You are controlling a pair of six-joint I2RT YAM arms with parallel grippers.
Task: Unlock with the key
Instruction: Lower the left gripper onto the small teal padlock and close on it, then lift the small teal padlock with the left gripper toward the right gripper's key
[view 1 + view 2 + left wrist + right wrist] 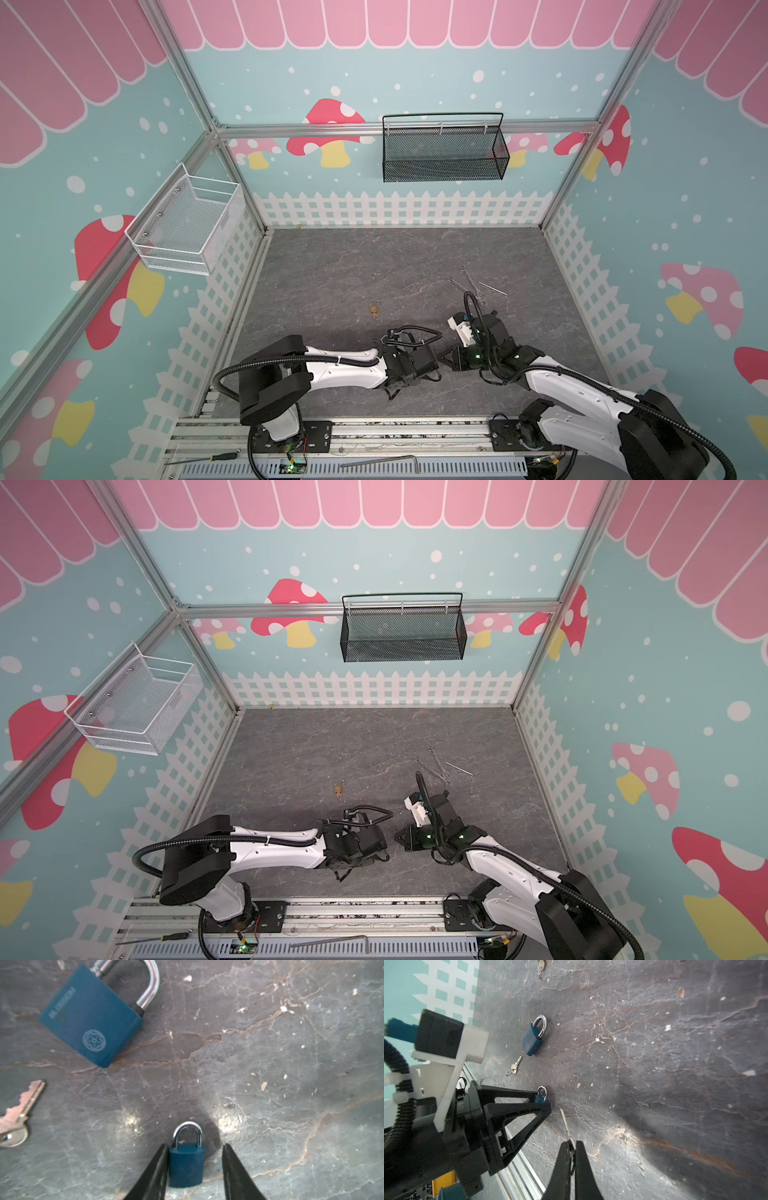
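Left tool (195, 1144): down at the bench (270, 1064), jaws narrowed round the small blue padlock (186, 1164) but not clamped. One finger (154, 1172) lies against the padlock's side; the other stands clear of it, with bare bench showing between. The padlock lies flat; its shackle looks seated and points away from the tool.

Right tool (572, 1142): closed tight on the key (565, 1123), gripping it at the head end with the ring caught between the fingers. The blade juts forward, free of the bench as far as I can see; its tip is near the left tool and the small padlock, touching neither.

In both top views the two tools meet almost tip to tip at the front middle of the bench; the wrists hide the small padlock there.

Other items noted: a large blue padlock (91, 1020) lies flat near the small one; whether its shackle is locked I cannot tell. A second key (18, 1113) lies loose on the bench just beside the large padlock. A brass padlock (374, 310) sits alone left of the middle, well apart from both tools. Several wrenches (469, 284) lie scattered beyond the right arm.
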